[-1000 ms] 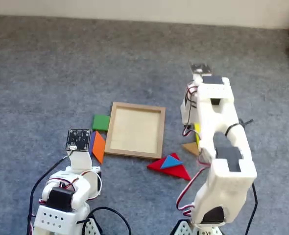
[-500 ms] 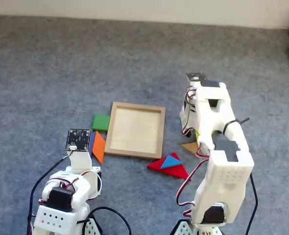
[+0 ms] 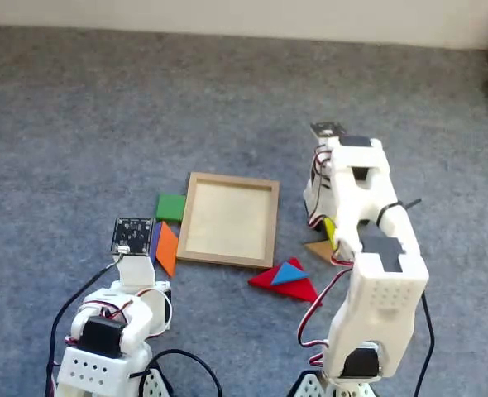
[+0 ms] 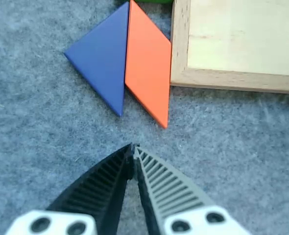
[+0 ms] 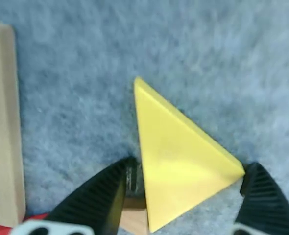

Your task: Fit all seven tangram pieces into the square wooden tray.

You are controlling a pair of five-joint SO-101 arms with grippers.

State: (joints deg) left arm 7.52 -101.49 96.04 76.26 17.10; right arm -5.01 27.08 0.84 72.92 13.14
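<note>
The square wooden tray lies mid-carpet with nothing in it. On its left are a green square, an orange parallelogram and a dark blue triangle. My left gripper is shut just short of the orange parallelogram, holding nothing. Right of the tray lie a red triangle, a small blue triangle on top of it, a tan triangle and a yellow triangle. My right gripper is open and low, one finger on each side of the yellow triangle.
Grey carpet spreads all around, with wide free room beyond and left of the tray. The right arm's body hides most of the yellow triangle in the high view. The tray's rim runs close beside the right gripper.
The right arm has drawn back and dropped over the yellow triangle. The left arm and all the pieces have stayed where they were, except the yellow and tan triangles, which have shifted slightly left.
</note>
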